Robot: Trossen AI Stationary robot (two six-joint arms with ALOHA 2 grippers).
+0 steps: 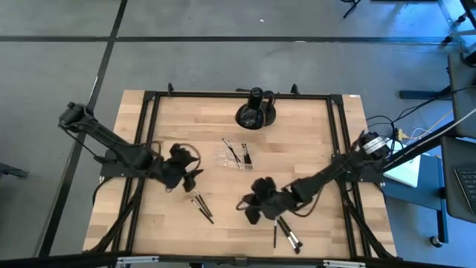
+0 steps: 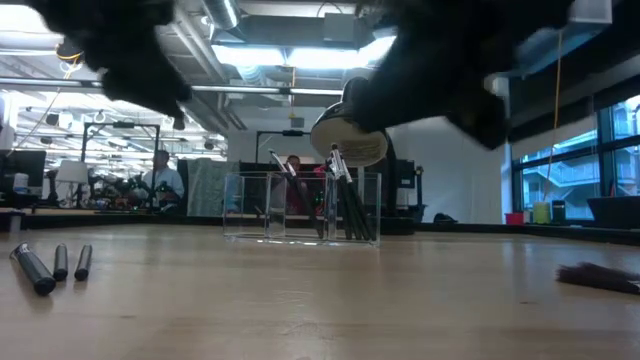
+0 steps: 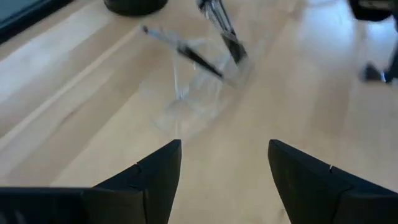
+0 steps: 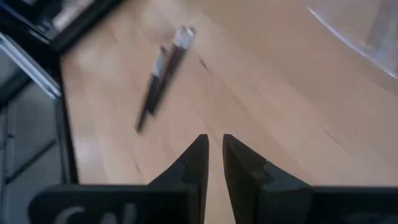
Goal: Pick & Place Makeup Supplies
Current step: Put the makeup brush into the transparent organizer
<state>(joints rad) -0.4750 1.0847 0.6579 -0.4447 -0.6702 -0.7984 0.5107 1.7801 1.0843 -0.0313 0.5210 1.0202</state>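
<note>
Left tool (image 1: 195,173) released, just beside organiser tray (image 1: 235,156); bare worktop (image 1: 312,134) betw. Right tool (image 1: 251,209) nearly clenched, empty, nr brushes (image 1: 285,234) by front edge.

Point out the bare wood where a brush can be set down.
Bare: the stretch right of the clear organiser, and the strip between the frame's far-left corner and the black rounded object. Crowded: near edge, with loose brushes and beside both grippers.
</note>
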